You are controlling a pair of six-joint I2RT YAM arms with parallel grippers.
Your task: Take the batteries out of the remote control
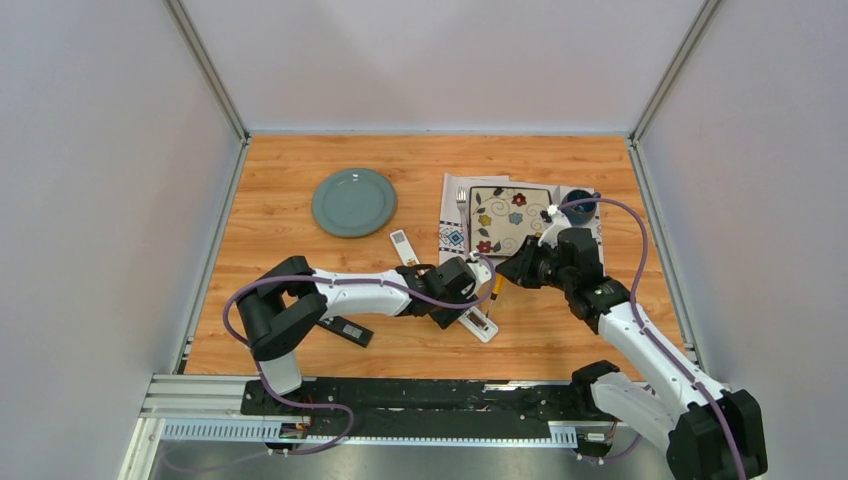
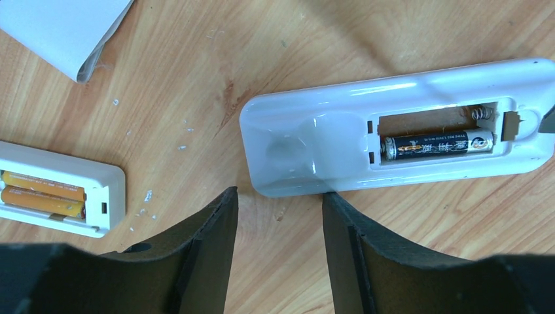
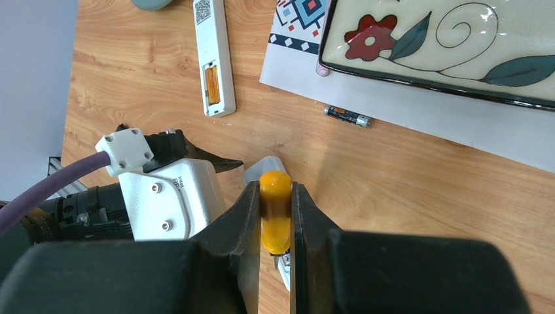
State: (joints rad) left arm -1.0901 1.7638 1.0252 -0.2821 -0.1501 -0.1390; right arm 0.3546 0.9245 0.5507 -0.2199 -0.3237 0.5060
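Note:
A white remote (image 2: 314,140) lies face down with its battery bay open. One dark grey battery (image 2: 437,144) sits in the lower slot; the upper slot holds only a spring. My left gripper (image 2: 280,209) is open and empty just off the remote's closed end, as the top view (image 1: 452,292) also shows. My right gripper (image 3: 275,191) is shut on the orange-handled screwdriver (image 3: 275,216), held over that remote (image 1: 478,322). A loose dark battery (image 3: 348,116) lies on the table by the placemat. A second white remote (image 3: 214,55) holds two gold-orange batteries (image 2: 42,193).
A black remote (image 1: 345,330) lies near the left arm. A green plate (image 1: 353,201) sits at the back left. A floral tray (image 1: 510,220) rests on a patterned placemat (image 1: 452,238), with a fork (image 1: 462,198) and a blue cup (image 1: 580,203) beside it.

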